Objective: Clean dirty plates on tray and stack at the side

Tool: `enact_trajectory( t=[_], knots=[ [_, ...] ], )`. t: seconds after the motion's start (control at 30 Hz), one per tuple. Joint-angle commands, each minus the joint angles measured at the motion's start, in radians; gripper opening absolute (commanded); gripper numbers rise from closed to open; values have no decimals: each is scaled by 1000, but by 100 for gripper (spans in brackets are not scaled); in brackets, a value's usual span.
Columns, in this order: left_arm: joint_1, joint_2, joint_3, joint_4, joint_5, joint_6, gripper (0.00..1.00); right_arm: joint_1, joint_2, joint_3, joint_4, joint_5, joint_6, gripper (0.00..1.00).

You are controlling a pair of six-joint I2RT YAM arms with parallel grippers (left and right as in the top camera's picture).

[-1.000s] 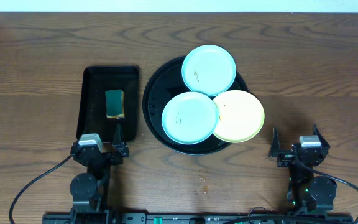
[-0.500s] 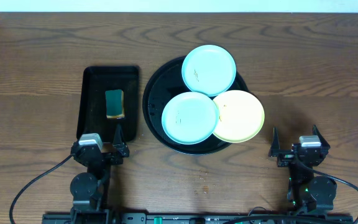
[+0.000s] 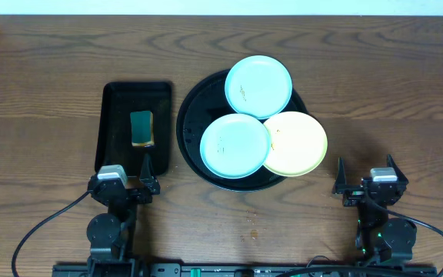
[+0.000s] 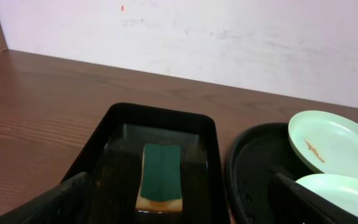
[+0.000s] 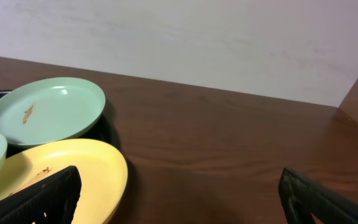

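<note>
Left end effector (image 3: 122, 172): spread wide, nothing pinched; seen at lower left of the frame.
Right end effector (image 3: 365, 171): spread wide, empty; seen at lower right.
Plates: upper mint plate (image 3: 258, 86), lower mint plate (image 3: 235, 145) and yellow plate (image 3: 298, 144) are overlapped on the round tray (image 3: 190, 115), centre frame.
Sponge (image 3: 141, 128): laid in the rectangular tray (image 3: 161, 115), directly above the left end effector, long axis pointed away from it.
Nearer arm: the left is judged better placed for the sponge.

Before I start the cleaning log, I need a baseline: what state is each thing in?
far blue plate: on round tray, smudged.
near blue plate: on round tray, faintly marked.
yellow plate: on round tray, specked.
sponge: flat in rectangular tray.
left gripper: open, empty.
right gripper: open, empty.
</note>
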State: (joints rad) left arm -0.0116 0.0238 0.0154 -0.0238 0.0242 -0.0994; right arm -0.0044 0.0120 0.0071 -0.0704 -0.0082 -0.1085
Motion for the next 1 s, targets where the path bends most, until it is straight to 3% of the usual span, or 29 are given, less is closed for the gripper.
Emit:
enact_trajectory(
  t=[0.0, 0.97],
  knots=[
    [-5, 2, -11, -47, -13, 17, 90, -24, -2, -2, -5, -4, 18, 99],
    [-5, 2, -11, -47, -13, 17, 90, -24, -2, -2, -3, -8, -11, 99]
  ],
)
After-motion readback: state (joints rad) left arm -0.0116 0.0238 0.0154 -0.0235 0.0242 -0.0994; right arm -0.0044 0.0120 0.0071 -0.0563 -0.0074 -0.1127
